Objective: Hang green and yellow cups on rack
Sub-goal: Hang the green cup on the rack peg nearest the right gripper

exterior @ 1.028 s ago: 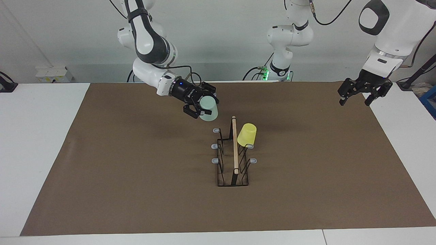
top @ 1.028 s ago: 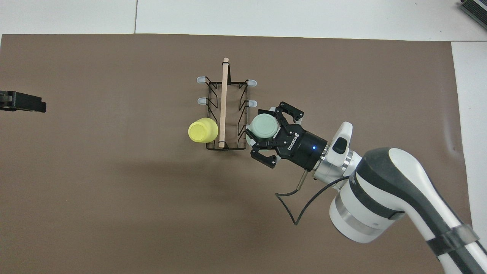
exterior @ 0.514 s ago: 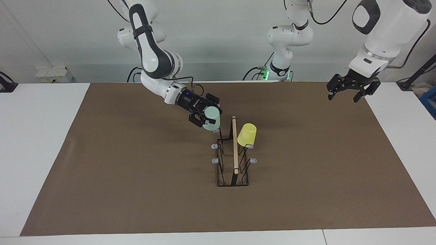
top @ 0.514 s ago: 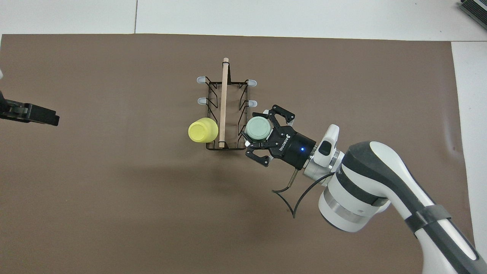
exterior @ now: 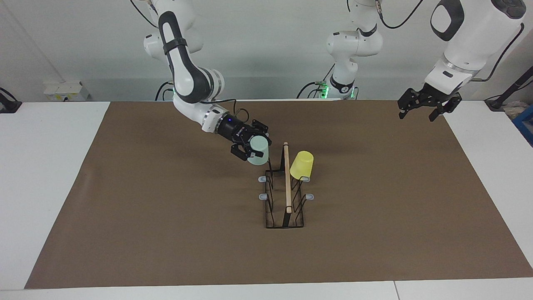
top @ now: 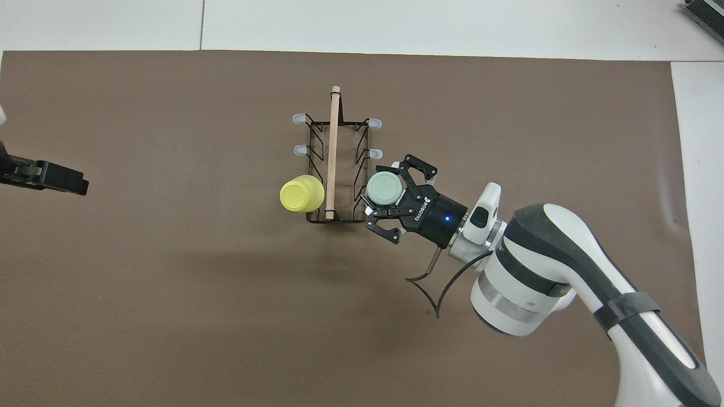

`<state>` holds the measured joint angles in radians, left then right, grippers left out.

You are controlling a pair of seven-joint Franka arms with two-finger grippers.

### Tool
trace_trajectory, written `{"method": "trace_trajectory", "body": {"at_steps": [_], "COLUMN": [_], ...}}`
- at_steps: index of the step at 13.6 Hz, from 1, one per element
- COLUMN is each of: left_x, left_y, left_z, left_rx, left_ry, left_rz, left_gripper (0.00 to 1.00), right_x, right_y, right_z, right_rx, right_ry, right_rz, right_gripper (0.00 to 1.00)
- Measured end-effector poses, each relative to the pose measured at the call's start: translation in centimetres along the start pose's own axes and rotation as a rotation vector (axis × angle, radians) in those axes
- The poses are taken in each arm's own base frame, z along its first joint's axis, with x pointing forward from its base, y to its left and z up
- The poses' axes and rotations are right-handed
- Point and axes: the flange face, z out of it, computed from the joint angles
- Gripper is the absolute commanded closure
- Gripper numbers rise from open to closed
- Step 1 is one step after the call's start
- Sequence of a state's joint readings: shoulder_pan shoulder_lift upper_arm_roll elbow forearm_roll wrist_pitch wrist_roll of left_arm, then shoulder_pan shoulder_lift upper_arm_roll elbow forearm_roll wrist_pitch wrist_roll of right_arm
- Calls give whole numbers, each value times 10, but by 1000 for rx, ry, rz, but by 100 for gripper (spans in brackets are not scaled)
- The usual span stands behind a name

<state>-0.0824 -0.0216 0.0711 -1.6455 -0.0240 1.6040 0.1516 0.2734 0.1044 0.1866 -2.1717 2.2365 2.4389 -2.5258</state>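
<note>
Brown matting [exterior: 166, 216] is covering the white table [exterior: 46, 175], and the rack [exterior: 285, 196] is standing near its middle, serving as the landmark for everything else. Nearest the robots, the left gripper [exterior: 421, 109] is waiting in the air over the mat's edge at the left arm's end of the table, well apart from the rack, its fingers spread and gripping nothing. Just short of the rack, on the side toward the right arm's end, the right gripper [exterior: 252, 152] is clamping the green cup [exterior: 258, 151] upside down over the prong closest to the robots; whether the cup is already touching that prong is hard to say. On the rack's side toward the left arm's end, the yellow cup [exterior: 302, 164] is sitting inverted and slightly tilted on a prong. Farther from the robots, the wooden rod [top: 332, 152] is running along the rack's top, with four grey-capped prongs [top: 298, 119] standing bare beside it.
</note>
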Motion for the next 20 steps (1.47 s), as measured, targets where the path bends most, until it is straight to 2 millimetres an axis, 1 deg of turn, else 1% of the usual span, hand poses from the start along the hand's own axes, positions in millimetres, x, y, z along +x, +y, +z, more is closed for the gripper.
{"method": "trace_trajectory", "body": {"at_steps": [4,6,8,10,12,14,15,16,17,20], "left_x": [-3,-3,-3,-3,-3,-3,-3,-3,-3,-3], "left_y": [1,3,3,3,3,3,3,3,3,3], "left_z": [-1,-1,-1,-1,-1,-1,-1,-1,-1,-1], "left_rx": [-2,-2,-2,-2,-2,-2,-2,-2,-2,-2], "left_ry": [-8,-9,-9,-9,-9,-9,-9,-9,-9,-9], "left_rz": [-1,2,3,3,3,3,3,3,3,3], "left_gripper": [0,0,0,0,0,0,0,0,0,0], "right_x": [3,5,-1,-18,-47,-77,-85,-86,-84,-76], "right_y": [-3,-14,-19,-17,-7,0,0,-1,-1,2], "right_z": [7,14,18,23,30,32,33,34,35,38], "right_rx": [-24,-20,-20,-24,-3,-2,-6,-6,-6,-9], "right_ry": [30,36,26,31,72,75,72,72,75,91], "right_rz": [36,49,45,17,1,15,29,33,32,30], "right_gripper": [100,100,100,100,100,100,86,47,0,0]}}
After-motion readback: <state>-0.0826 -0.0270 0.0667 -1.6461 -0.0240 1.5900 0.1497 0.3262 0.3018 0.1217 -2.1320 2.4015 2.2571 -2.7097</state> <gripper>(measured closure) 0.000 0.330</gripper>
